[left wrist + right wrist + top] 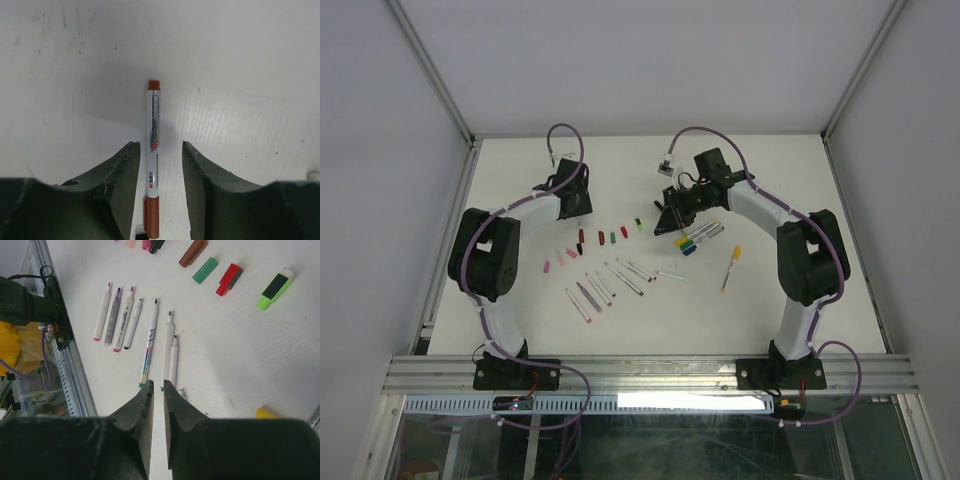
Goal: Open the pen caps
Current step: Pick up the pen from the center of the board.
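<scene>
A pen with a white barrel and a brown cap lies lengthwise between the jaws of my left gripper. It sits close to the left finger, with a clear gap to the right one, so the gripper is open around it. My left gripper hangs at the back left. Loose pen caps lie in a row, among them brown, green and red. My right gripper hovers behind uncapped pens, its jaws a narrow gap apart and empty.
Several uncapped pens lie side by side near the table's middle front. A bunch of capped pens sits beside my right gripper, and a yellow pen lies alone to the right. A metal rail marks the table's near edge.
</scene>
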`<state>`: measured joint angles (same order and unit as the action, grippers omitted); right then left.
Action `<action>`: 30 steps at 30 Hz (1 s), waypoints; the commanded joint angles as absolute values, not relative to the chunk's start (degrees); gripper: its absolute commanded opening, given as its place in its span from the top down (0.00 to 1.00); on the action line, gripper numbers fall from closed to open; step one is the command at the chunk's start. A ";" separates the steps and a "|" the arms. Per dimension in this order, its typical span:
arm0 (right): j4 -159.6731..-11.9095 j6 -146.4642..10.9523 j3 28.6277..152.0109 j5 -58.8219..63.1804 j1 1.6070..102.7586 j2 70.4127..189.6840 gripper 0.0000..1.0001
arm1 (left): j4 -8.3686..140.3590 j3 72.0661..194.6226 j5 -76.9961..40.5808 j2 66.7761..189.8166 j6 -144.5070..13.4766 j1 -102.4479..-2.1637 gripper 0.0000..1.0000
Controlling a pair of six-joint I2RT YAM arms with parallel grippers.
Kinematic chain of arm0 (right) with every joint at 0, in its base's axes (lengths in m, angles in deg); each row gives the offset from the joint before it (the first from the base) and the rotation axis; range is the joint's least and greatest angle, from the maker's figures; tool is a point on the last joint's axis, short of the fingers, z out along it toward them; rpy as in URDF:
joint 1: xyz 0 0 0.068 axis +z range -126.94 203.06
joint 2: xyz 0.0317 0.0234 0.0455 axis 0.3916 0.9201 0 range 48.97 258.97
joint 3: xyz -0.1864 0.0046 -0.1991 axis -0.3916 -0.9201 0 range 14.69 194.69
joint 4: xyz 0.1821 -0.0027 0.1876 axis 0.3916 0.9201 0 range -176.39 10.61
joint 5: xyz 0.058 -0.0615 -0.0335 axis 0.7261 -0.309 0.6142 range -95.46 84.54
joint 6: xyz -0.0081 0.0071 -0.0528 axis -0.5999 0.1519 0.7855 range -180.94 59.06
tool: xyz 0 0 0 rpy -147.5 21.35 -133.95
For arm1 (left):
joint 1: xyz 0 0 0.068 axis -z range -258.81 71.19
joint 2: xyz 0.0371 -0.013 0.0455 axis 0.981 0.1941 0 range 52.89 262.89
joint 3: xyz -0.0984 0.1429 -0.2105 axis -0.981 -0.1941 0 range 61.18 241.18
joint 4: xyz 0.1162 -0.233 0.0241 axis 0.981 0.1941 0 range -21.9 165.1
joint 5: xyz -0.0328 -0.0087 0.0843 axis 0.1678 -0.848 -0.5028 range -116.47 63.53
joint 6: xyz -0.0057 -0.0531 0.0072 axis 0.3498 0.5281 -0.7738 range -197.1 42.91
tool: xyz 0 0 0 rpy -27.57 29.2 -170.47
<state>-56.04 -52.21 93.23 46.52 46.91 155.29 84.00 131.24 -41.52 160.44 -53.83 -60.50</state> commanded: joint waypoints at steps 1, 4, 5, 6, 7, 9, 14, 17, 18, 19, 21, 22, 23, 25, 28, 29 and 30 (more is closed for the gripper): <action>-56.76 -51.44 95.64 49.20 46.61 152.15 0.84 | 86.03 133.75 -42.71 161.77 -54.95 -60.52 0.60; -56.83 -51.54 95.66 49.37 46.61 152.08 0.84 | 86.61 134.18 -42.89 162.67 -54.94 -60.53 0.61; -56.90 -51.58 95.65 49.46 46.61 152.14 0.84 | 86.72 134.33 -42.66 162.93 -54.99 -60.53 0.62; -56.86 -51.62 95.63 49.50 46.59 152.05 0.84 | 86.80 134.45 -42.31 163.15 -55.08 -60.49 0.63; -56.89 -51.62 95.64 49.48 46.56 152.02 0.84 | 86.88 134.52 -41.96 163.45 -55.08 -60.59 0.65; -56.92 -51.62 95.55 49.61 46.46 151.88 0.84 | 86.95 134.56 -41.29 163.93 -55.09 -60.63 0.70; -57.12 -51.79 95.52 50.30 46.15 151.39 0.84 | 87.02 134.61 -40.33 164.77 -55.27 -61.05 0.84; -57.21 -51.89 95.42 50.77 46.02 150.83 0.84 | 87.26 135.38 -40.33 164.76 -55.85 -61.22 0.90; -57.28 -51.97 95.37 50.90 46.03 150.63 0.84 | 87.45 136.00 -40.46 164.70 -56.16 -61.26 0.91; -57.36 -51.98 95.30 51.08 45.94 150.43 0.84 | 87.84 136.71 -40.63 164.52 -56.44 -61.31 0.92; -57.66 -52.10 95.08 51.43 45.97 149.94 0.84 | 88.36 138.42 -40.88 163.95 -57.19 -61.29 0.95; -58.00 -52.15 94.92 51.67 45.92 149.64 0.84 | 88.40 139.11 -40.89 163.41 -57.72 -61.26 0.97; -58.27 -52.23 94.73 51.87 45.96 149.34 0.84 | 88.40 139.66 -40.93 162.84 -58.11 -61.31 0.99; -58.87 -52.39 94.38 52.29 45.86 148.57 0.84 | 88.40 140.37 -41.46 161.21 -58.88 -61.31 1.00; -59.79 -52.57 93.77 53.21 45.77 147.63 0.84 | 88.34 140.88 -41.03 158.42 -59.90 -61.31 1.00; -60.21 -52.65 93.52 53.62 45.69 147.25 0.84 | 88.21 140.77 -40.11 157.34 -60.14 -61.31 1.00; -60.60 -52.63 93.22 54.12 45.65 146.78 0.84 | 87.85 140.43 -38.45 156.11 -60.42 -61.32 1.00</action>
<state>-56.98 -52.38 93.18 50.59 46.13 151.79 89.60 138.38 -41.19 163.19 -57.65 -60.89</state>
